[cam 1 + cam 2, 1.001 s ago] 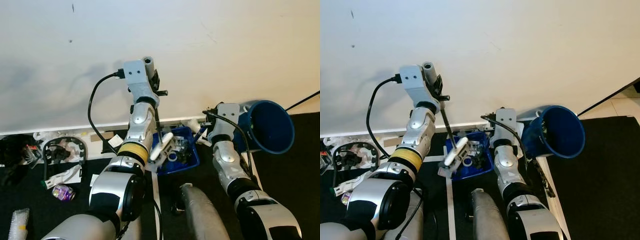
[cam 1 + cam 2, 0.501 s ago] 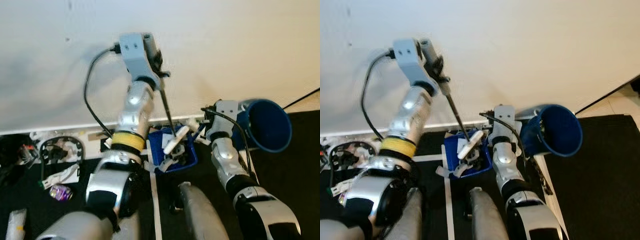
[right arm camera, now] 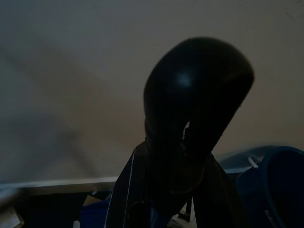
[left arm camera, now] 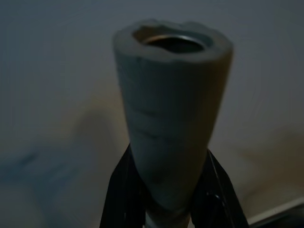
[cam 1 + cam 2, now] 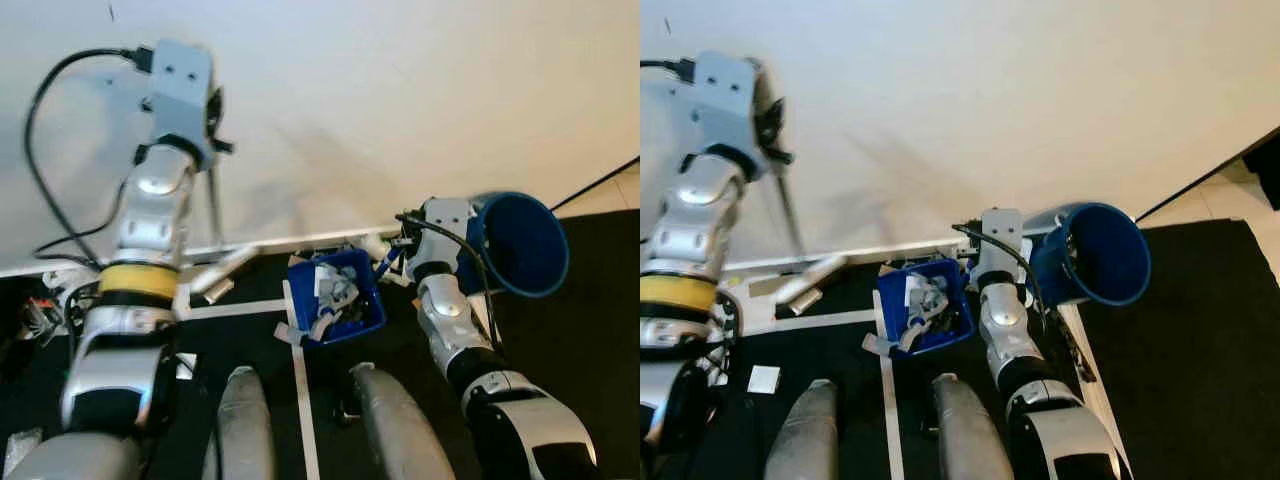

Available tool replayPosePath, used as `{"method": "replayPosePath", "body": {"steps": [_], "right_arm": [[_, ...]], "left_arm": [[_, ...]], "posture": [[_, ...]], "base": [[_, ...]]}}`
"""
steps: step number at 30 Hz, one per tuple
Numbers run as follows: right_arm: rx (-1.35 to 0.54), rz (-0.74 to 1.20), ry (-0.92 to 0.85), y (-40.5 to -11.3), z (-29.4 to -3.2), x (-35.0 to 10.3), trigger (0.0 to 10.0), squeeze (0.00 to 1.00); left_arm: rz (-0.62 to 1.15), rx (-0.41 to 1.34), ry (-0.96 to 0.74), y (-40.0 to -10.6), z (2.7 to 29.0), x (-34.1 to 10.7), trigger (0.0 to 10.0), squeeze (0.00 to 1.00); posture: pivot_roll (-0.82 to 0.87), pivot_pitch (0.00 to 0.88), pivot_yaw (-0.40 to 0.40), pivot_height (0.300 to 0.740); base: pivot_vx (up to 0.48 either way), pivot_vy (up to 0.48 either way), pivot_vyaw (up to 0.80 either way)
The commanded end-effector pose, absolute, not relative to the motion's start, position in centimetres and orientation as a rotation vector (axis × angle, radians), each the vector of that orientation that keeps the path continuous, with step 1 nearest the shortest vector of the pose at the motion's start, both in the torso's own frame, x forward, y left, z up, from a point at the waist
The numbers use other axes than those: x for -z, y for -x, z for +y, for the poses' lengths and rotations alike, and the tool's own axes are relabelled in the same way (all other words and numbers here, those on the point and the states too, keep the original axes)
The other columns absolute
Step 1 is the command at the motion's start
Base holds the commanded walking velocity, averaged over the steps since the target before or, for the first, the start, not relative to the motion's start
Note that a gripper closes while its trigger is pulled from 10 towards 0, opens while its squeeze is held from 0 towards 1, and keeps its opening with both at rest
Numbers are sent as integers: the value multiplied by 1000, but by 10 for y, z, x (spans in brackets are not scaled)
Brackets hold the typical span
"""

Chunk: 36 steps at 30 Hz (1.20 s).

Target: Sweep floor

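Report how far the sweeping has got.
Done: the blue dustpan already holds scraps of litter. In hand: the left pincer grips the broom handle, with the broom head on the floor by the baseboard; the right pincer grips the dustpan's black handle. Left: paper bits beside the dustpan and clutter at the robot's far left.
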State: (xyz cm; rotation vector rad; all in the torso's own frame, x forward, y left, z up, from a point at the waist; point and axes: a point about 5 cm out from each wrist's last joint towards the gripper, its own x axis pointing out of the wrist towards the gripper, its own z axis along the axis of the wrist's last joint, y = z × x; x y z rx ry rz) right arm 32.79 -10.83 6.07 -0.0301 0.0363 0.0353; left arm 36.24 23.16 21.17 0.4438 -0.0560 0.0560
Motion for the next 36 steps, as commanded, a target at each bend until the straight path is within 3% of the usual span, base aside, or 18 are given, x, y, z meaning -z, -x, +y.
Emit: {"method": "replayPosePath", "body": {"steps": [1,3,7,10,12,17,18,19,22,28,36], "right_arm": [[-35,214,52,-307,-113,-25,10000,0],[-35,217,50,-306,-113,-24,10000,0],[-36,221,48,-306,-114,-23,10000,0],[-37,222,48,-306,-114,-23,10000,0],[-43,222,51,-306,-114,-23,10000,0],[-46,221,52,-307,-113,-24,10000,0],[-46,221,52,-307,-113,-24,10000,0],[-45,220,51,-307,-113,-24,10000,0],[-45,220,51,-307,-113,-24,10000,0],[-36,226,50,-304,-116,-21,10000,0],[-34,228,49,-305,-115,-21,10000,0]], "left_arm": [[-17,-100,-480,-355,235,-201,10000,0],[59,-138,-386,-345,235,-179,10000,0],[162,-195,-114,-328,206,-132,10000,0],[155,-209,-43,-327,196,-127,10000,0],[136,-250,157,-327,165,-114,10000,0],[133,-330,314,-330,140,-110,10000,0],[133,-330,314,-330,140,-110,10000,0],[128,-348,385,-335,121,-115,10000,0],[127,-343,415,-337,112,-118,10000,0],[98,-289,571,-348,61,-151,10000,0],[77,-262,735,-359,32,-193,10000,0]], "posture": [[78,209,-148,740],[80,211,-147,740],[82,219,-151,740],[82,219,-151,740],[82,223,-155,740],[76,229,-151,740],[76,229,-151,740],[74,232,-147,740],[73,233,-146,740],[77,238,-141,740],[83,228,-136,740]], "base": [[0,0,0],[0,0,0],[0,0,0],[0,0,0],[0,0,0],[0,0,0],[0,0,0],[0,0,0],[0,0,0],[0,0,0],[0,0,0]]}}
